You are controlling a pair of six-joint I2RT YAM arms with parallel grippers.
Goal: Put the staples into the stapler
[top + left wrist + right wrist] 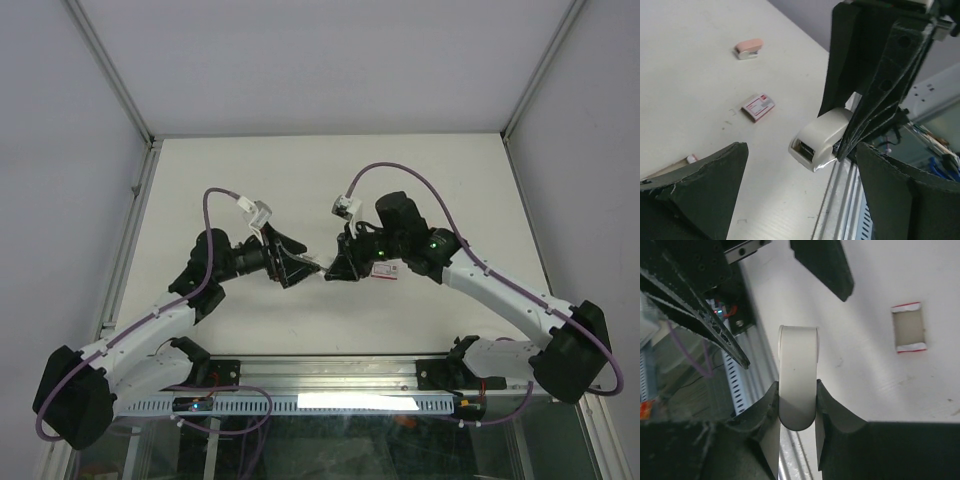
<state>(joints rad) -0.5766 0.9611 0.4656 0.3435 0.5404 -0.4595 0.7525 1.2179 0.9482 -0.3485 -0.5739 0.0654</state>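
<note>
right gripper is gripping the stapler above the worktop

the pale stapler is hanging clear of the surface, close to the near edge and about midway between the left and right edges, its rounded end clamped between the right fingers and its open end pointing at the left gripper, whose jaws are standing wide apart and holding nothing. a red-and-white box, a small pink-and-silver piece and an open red-edged tray are lying apart on the worktop, further from that edge.
</note>
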